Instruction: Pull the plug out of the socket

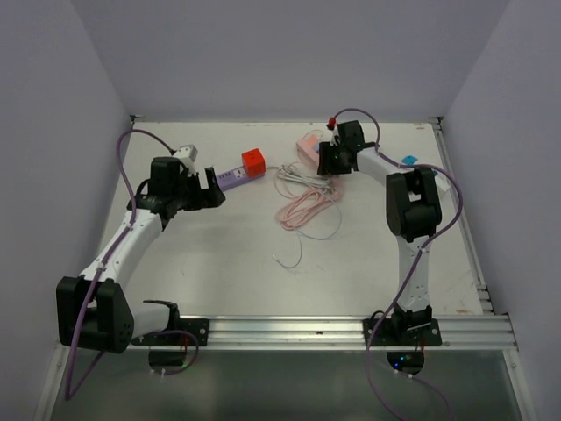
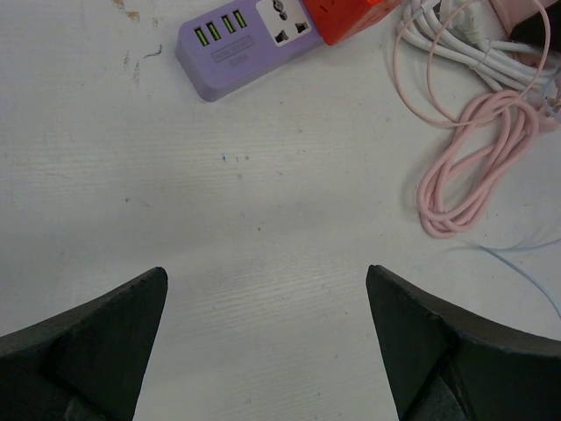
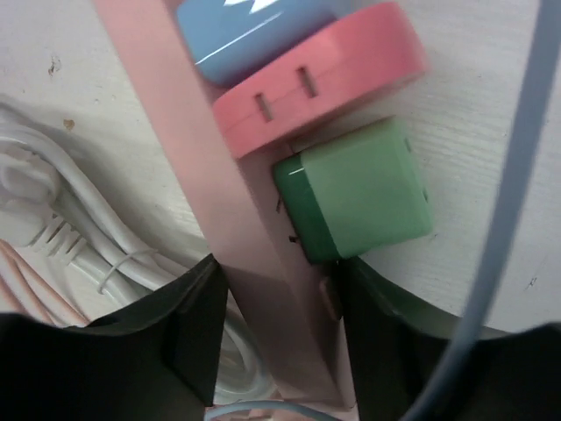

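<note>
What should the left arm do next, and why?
Probably keep the left pincer still. Its jaws stand open over the table, short of the purple strip that the orange plug sits in, so it grips nothing yet. The right pincer seems clamped on the pink strip.

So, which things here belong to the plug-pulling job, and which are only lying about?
Job, likely: right end effector, pink power strip, green plug.
Lying about: purple power strip, orange plug, pink cable, white cable.
</note>
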Robot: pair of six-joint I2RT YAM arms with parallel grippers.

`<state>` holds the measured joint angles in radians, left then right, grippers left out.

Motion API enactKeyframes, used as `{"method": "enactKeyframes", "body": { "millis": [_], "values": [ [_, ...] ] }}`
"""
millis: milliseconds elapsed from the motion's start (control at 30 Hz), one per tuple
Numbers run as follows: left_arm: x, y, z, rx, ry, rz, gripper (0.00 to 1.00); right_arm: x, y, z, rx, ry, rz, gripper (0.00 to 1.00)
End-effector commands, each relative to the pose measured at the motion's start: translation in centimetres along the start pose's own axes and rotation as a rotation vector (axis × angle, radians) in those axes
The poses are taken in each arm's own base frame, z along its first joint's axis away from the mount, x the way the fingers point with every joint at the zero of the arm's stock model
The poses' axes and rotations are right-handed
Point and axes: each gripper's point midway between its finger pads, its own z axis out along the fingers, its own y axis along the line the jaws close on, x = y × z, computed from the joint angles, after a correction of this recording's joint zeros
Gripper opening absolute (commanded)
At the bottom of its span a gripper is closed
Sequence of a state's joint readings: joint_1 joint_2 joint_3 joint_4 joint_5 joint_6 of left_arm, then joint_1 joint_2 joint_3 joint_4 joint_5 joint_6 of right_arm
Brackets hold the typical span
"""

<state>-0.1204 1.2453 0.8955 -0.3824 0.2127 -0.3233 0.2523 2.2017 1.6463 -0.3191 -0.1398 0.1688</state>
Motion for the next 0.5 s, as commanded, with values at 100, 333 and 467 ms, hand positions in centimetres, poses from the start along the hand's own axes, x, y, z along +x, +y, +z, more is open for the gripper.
{"method": "enactKeyframes", "body": {
  "millis": [100, 333, 467],
  "values": [
    [0.0, -0.1, 0.4, 0.000, -0.003, -0.012, 1.00, -1.1, -1.3, -1.5, 0.077, -0.050, 0.022, 0.32],
    [0.4, 0.2, 0.7, -0.014, 0.001, -0.026, 1.00, -3.6, -4.6, -6.0, 0.186, -0.138, 0.092, 0.06],
    [0.4, 0.1, 0.9, -0.008, 0.003, -0.043, 1.00, -2.2, -6.0, -8.9, 0.274, -0.139, 0.125, 0.00]
  ]
}}
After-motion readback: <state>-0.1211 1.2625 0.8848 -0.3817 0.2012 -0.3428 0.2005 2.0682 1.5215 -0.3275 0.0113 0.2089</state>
